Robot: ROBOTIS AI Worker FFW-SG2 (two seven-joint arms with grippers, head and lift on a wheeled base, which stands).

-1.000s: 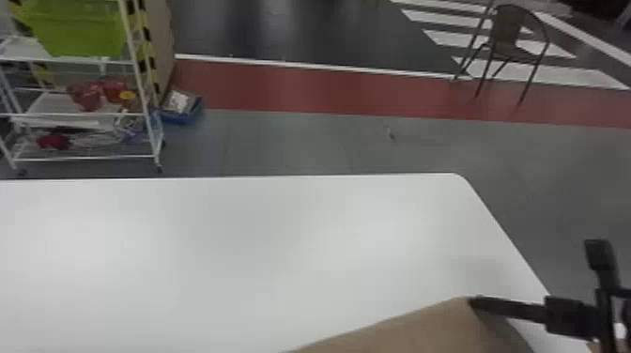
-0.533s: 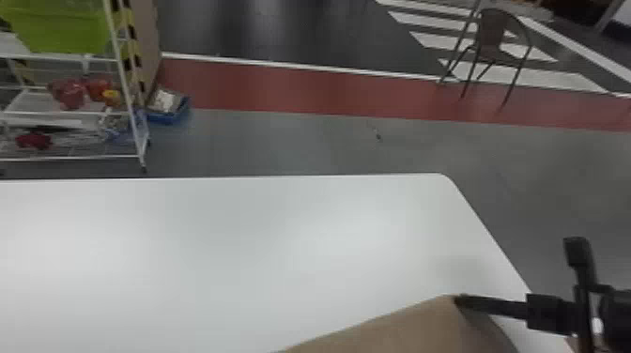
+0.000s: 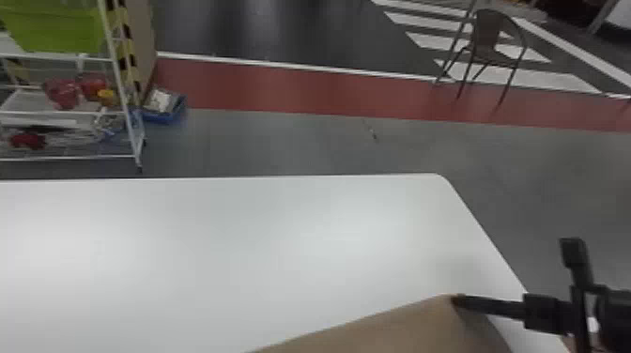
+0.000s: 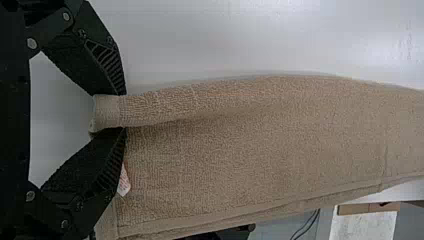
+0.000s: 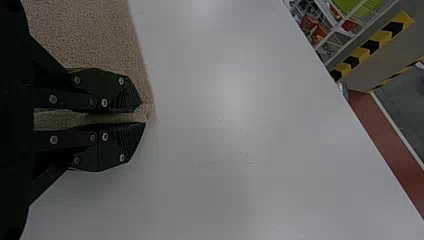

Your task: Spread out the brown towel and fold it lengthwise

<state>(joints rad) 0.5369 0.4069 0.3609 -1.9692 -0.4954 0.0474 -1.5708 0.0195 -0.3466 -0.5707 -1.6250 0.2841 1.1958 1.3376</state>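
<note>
Where the right arm (image 3: 614, 319) comes in sideways, its gripper (image 3: 459, 301) pinches the towel (image 3: 399, 331).

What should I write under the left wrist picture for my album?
Left pincer pinching a bunched bit of brown towel, with the white table behind.

The white rack (image 3: 126, 108), the chair (image 3: 487, 36) and the table (image 3: 225, 234) are sliding slightly leftward in the head view, the rack passing farther out at the edge. The right gripper (image 3: 457, 301) and the brown towel's (image 3: 394, 326) held corner are shifting likewise, perhaps also creeping toward the table's far edge.
</note>
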